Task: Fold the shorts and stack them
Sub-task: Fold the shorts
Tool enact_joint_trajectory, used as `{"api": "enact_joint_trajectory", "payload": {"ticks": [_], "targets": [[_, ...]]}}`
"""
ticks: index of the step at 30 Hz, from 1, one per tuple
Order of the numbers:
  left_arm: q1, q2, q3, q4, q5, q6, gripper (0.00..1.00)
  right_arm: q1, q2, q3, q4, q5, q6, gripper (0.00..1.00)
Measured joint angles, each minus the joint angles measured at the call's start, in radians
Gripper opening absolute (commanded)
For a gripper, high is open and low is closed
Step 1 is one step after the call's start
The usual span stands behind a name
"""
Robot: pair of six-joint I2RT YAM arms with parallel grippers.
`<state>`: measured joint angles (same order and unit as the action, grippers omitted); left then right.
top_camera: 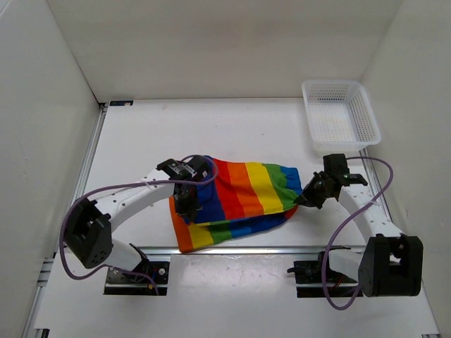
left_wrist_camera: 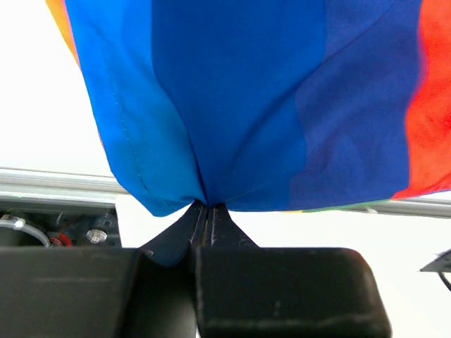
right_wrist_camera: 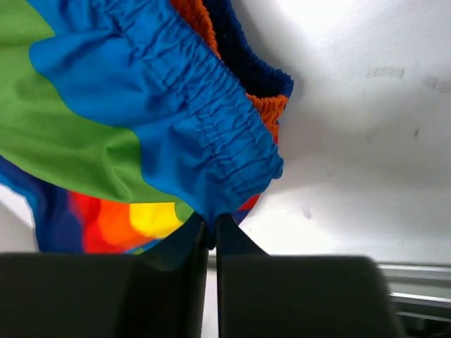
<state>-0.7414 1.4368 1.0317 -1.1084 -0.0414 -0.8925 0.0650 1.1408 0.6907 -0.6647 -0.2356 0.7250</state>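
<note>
The rainbow-striped shorts hang stretched between my two grippers just above the table's near edge, with a lower layer trailing beneath. My left gripper is shut on the dark blue end; in the left wrist view the blue cloth bunches into the closed tips. My right gripper is shut on the blue elastic waistband, pinched between the tips. Green, yellow and red stripes show below it.
A white plastic mesh basket stands at the back right of the table. An aluminium rail runs along the near edge below the shorts. White walls enclose the table on three sides.
</note>
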Motion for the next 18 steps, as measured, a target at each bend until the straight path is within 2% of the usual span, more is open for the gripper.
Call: {"api": "enact_joint_trajectory", "payload": {"ticks": [3, 10, 14, 18], "targets": [[0.006, -0.011, 0.08, -0.05, -0.024, 0.005, 0.11, 0.0, 0.047, 0.075, -0.005, 0.037, -0.002, 0.0], [0.093, -0.036, 0.329, -0.107, -0.066, 0.061, 0.11, 0.02, 0.143, 0.399, -0.009, 0.082, -0.043, 0.0], [0.096, -0.136, 0.298, -0.125, -0.058, 0.062, 0.11, 0.059, 0.083, 0.428, -0.021, 0.097, -0.066, 0.0], [0.063, -0.267, 0.125, -0.106, 0.01, 0.027, 0.11, 0.085, -0.027, 0.299, -0.047, 0.098, -0.078, 0.0]]}}
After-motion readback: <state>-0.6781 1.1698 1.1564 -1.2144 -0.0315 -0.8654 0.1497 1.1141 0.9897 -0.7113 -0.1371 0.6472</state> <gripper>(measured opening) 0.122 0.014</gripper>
